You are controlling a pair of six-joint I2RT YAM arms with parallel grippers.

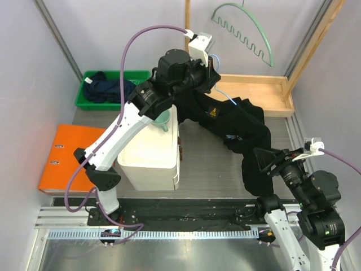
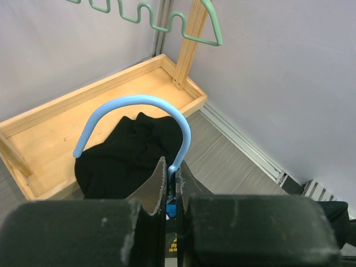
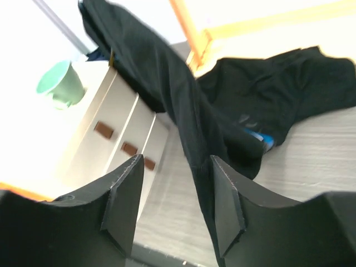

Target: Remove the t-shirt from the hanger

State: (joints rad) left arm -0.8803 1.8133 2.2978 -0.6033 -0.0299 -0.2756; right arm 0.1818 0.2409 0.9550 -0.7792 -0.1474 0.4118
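The left gripper (image 2: pixel 171 172) is raised above the desk (image 1: pixel 208 164), closed on the stem of the blue hanger (image 2: pixel 139 103). The black t-shirt (image 1: pixel 237 127) hangs from it, trailing over the wooden tray (image 1: pixel 271 101) and down to the right gripper (image 3: pixel 175 161). The right gripper's fingers stand apart, with fabric running between them, well to the right of the white drawer unit (image 1: pixel 149 155).
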